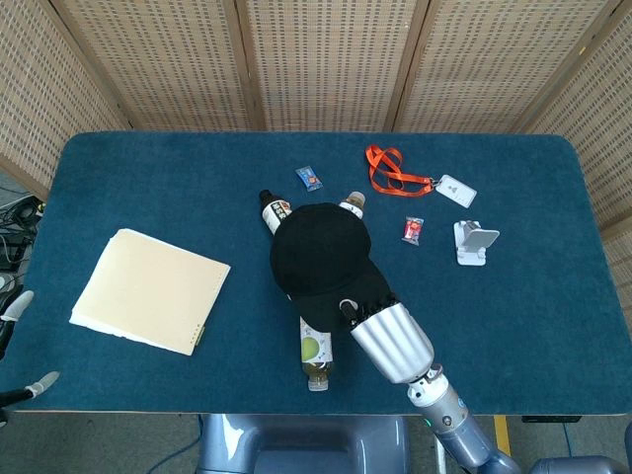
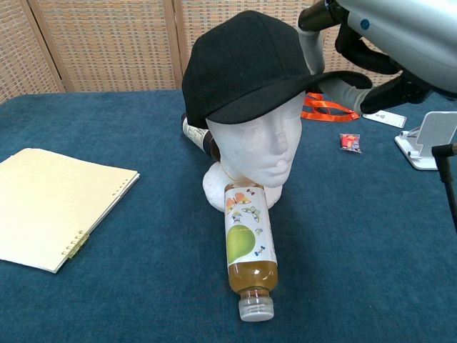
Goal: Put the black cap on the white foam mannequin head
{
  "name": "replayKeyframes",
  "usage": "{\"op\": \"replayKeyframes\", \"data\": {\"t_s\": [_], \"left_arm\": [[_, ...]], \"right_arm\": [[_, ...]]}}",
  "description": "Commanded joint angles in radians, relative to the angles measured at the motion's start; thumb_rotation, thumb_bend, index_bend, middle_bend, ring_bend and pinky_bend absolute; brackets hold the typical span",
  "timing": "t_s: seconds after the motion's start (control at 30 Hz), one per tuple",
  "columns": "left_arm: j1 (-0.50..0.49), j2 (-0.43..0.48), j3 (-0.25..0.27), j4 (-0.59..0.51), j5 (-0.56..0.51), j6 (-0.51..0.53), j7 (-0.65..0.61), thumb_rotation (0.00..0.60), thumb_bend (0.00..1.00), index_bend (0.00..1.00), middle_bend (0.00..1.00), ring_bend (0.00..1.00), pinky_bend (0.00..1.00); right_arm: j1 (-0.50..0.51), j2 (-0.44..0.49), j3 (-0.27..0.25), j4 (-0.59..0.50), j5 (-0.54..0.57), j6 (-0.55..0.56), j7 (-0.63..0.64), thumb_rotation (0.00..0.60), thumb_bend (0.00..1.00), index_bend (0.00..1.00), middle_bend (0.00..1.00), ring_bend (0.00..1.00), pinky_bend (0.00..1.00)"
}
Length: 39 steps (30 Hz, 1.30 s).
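The black cap (image 2: 246, 64) sits on the white foam mannequin head (image 2: 258, 150), its brim down over the forehead and hiding the eyes. In the head view the cap (image 1: 321, 259) covers the mannequin head completely. My right hand (image 2: 344, 63) holds the brim's right end from above, fingers (image 2: 348, 84) wrapped under its edge. From the head view the right forearm and the silver right hand (image 1: 347, 309) at the brim show. My left hand (image 1: 12, 308) hangs off the table's left edge, fingers apart, holding nothing.
A juice bottle (image 2: 248, 250) lies in front of the mannequin's base, and a dark bottle (image 2: 196, 136) lies behind it. A cream notebook (image 1: 148, 291) is at the left. At the back right lie an orange lanyard (image 1: 390, 170), a red candy (image 1: 413, 229) and a white phone stand (image 1: 474, 242).
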Motion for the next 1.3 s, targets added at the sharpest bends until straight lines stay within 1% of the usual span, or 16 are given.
{"op": "replayKeyframes", "data": {"t_s": [0.03, 0.47, 0.57, 0.73, 0.83, 0.93, 0.97, 1.13, 1.3], "left_arm": [[0.001, -0.001, 0.000, 0.000, 0.000, 0.001, 0.001, 0.600, 0.00, 0.00, 0.00, 0.00, 0.00], [0.000, -0.002, 0.003, -0.002, 0.005, -0.001, 0.008, 0.600, 0.00, 0.00, 0.00, 0.00, 0.00], [0.000, -0.002, 0.004, -0.002, 0.006, -0.001, 0.009, 0.600, 0.00, 0.00, 0.00, 0.00, 0.00], [0.000, -0.001, 0.006, -0.002, 0.009, 0.000, 0.007, 0.600, 0.00, 0.00, 0.00, 0.00, 0.00], [0.001, -0.002, 0.006, -0.002, 0.009, 0.002, 0.007, 0.600, 0.00, 0.00, 0.00, 0.00, 0.00], [0.001, -0.001, 0.006, -0.002, 0.010, 0.001, 0.006, 0.600, 0.00, 0.00, 0.00, 0.00, 0.00], [0.001, -0.001, 0.006, -0.001, 0.011, 0.002, 0.007, 0.600, 0.00, 0.00, 0.00, 0.00, 0.00], [0.002, -0.001, 0.007, -0.002, 0.011, 0.004, 0.006, 0.600, 0.00, 0.00, 0.00, 0.00, 0.00], [0.001, 0.000, 0.007, -0.002, 0.011, 0.002, 0.006, 0.600, 0.00, 0.00, 0.00, 0.00, 0.00]], "right_arm": [[-0.010, 0.002, 0.006, 0.004, -0.007, -0.007, 0.008, 0.600, 0.61, 0.76, 0.98, 1.00, 1.00], [-0.047, 0.012, 0.055, -0.013, -0.021, -0.040, 0.034, 0.600, 0.61, 0.74, 0.98, 1.00, 1.00], [-0.052, 0.014, 0.059, -0.021, -0.023, -0.047, 0.036, 0.600, 0.59, 0.70, 0.98, 1.00, 1.00], [-0.062, 0.026, 0.066, -0.031, -0.027, -0.067, 0.040, 0.600, 0.37, 0.46, 0.97, 1.00, 1.00], [-0.068, 0.031, 0.069, -0.035, -0.036, -0.075, 0.040, 0.600, 0.28, 0.31, 0.97, 1.00, 1.00], [-0.074, 0.036, 0.072, -0.038, -0.046, -0.080, 0.040, 0.600, 0.23, 0.20, 0.97, 1.00, 1.00], [-0.076, 0.037, 0.073, -0.039, -0.049, -0.081, 0.040, 0.600, 0.22, 0.17, 0.96, 1.00, 1.00], [-0.089, 0.049, 0.079, -0.051, -0.067, -0.086, 0.044, 0.600, 0.17, 0.08, 0.96, 1.00, 1.00], [-0.119, 0.088, 0.072, -0.074, -0.101, -0.062, 0.060, 0.600, 0.16, 0.01, 0.96, 1.00, 1.00]]}}
